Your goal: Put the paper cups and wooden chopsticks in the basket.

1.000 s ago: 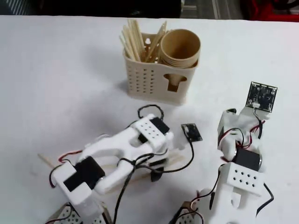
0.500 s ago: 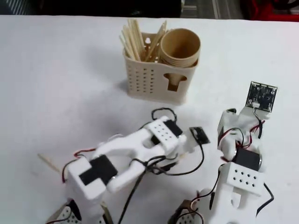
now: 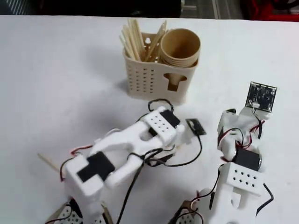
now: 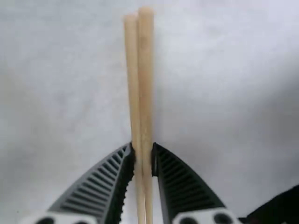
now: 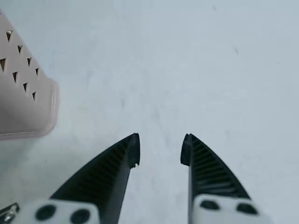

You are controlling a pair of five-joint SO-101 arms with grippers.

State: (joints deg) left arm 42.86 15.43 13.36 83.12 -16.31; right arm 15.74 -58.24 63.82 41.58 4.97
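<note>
The table (image 3: 56,70) was a plain white, matte surface. At its far centre stood the basket (image 3: 156,79), a cream plastic box with rounded corners, rows of small holes and a keyhole-shaped cut-out in its near wall. The high view looked into it. Nested tan paper cups (image 3: 180,46) with rolled rims sat in its right part. A bundle of pale wooden chopsticks (image 3: 135,39) stood tilted in its left part.

The left wrist view gave the grip in detail. The left gripper (image 4: 143,158) had its ribbed black fingers (image 4: 112,175) closed on the held pair (image 4: 140,70), 2 slender, round-tipped wooden chopsticks lying side by side and touching. In the high view the left arm (image 3: 126,149), white plastic with black motor blocks and loose wiring, lay near the basket's near side. A loose chopstick (image 3: 46,162) projected onto the table at its left.

The right gripper (image 5: 160,149) was parted with a moderate gap and held nothing, over bare table. A perforated corner of the basket showed to its left. The right arm (image 3: 238,177) stood at the near right.
</note>
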